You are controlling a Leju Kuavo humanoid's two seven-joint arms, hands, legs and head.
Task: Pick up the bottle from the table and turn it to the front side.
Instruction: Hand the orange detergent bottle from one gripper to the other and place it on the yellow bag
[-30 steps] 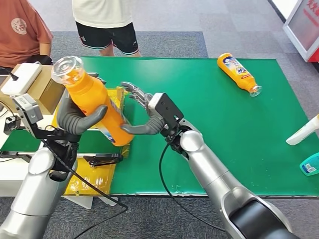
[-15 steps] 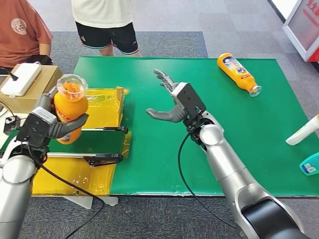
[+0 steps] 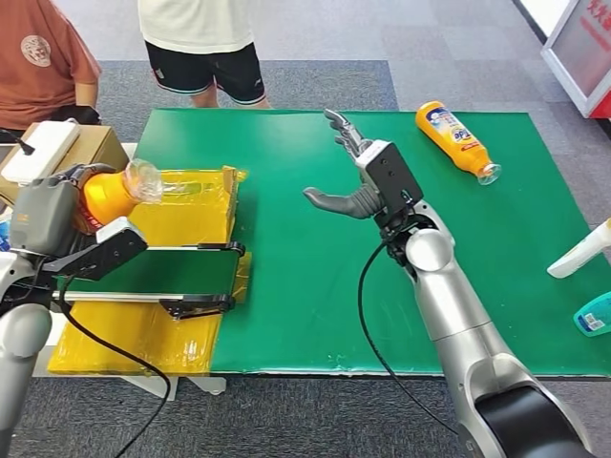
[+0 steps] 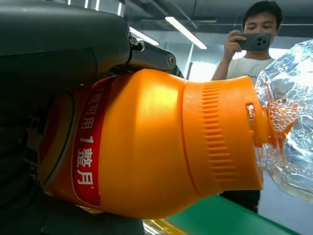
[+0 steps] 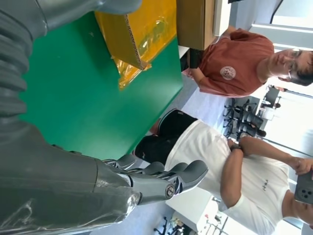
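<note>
Our left hand [image 3: 53, 224] grips the orange bottle [image 3: 108, 194] on its side, presenting its label. Our right hand [image 3: 353, 172] hovers over the green table [image 3: 303, 286], fingers spread, empty.

Two orange bottles: one orange bottle [image 3: 108, 194] held in the left hand [image 3: 53, 221], its clear cap pointing toward the right hand [image 3: 353, 172], and a second orange bottle [image 3: 455, 136] lying on the green counter [image 3: 325, 286] beyond the right hand, well apart from it. Two robot hands, the right one with fingers spread and holding nothing. Two people stand past the counter's far edge: one person in a rust-red shirt [image 3: 39, 57], one person in a white shirt [image 3: 198, 43]. One yellow-wrapped cardboard box [image 3: 191, 205] lies just beside the left hand. One white bottle [image 3: 579, 253] and one teal item [image 3: 595, 318], both cut off by the frame edge, lie far out on the right hand's side.
</note>
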